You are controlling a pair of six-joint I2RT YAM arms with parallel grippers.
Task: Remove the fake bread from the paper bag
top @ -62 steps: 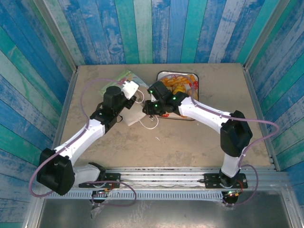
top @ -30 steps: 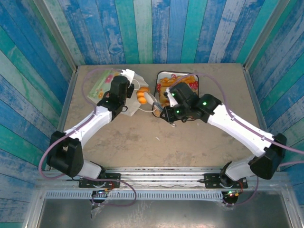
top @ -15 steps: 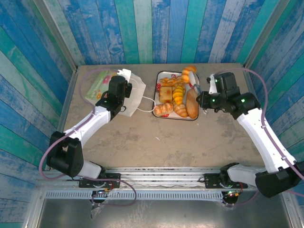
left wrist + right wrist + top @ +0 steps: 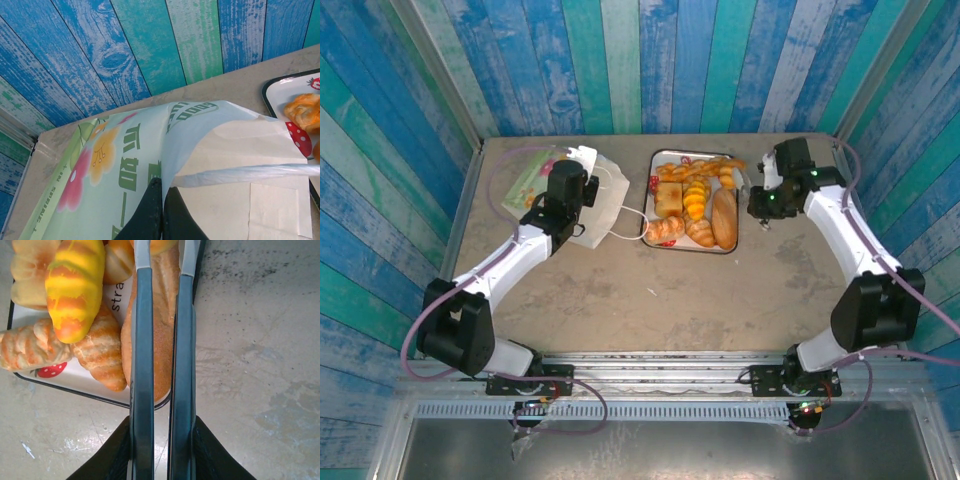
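Observation:
The white paper bag (image 4: 600, 205) lies flat at the back left of the table, its mouth and cord handle toward the tray. My left gripper (image 4: 580, 197) is shut on the bag's upper paper wall (image 4: 200, 145), its black fingers (image 4: 152, 210) pinching that edge. The fake bread lies on the strawberry-printed tray (image 4: 690, 249): an oval loaf (image 4: 724, 218), a yellow twisted roll (image 4: 695, 198), a square toast (image 4: 667, 200) and a croissant (image 4: 663, 230). My right gripper (image 4: 748, 190) hovers over the tray's right side, slightly open, with the loaf (image 4: 161, 330) below its fingers (image 4: 144, 340).
The bag's green side with flowers and lettering (image 4: 530, 175) lies on the left, near the left wall. The tray's black rim (image 4: 75, 390) runs under my right gripper. Bare tabletop (image 4: 650, 300) stretches in front of the bag and tray.
My right gripper has moved far toward the back right and now hangs over the loaf. A roll seen at the tray's far edge now lies on the tray. The left arm has shifted a little.

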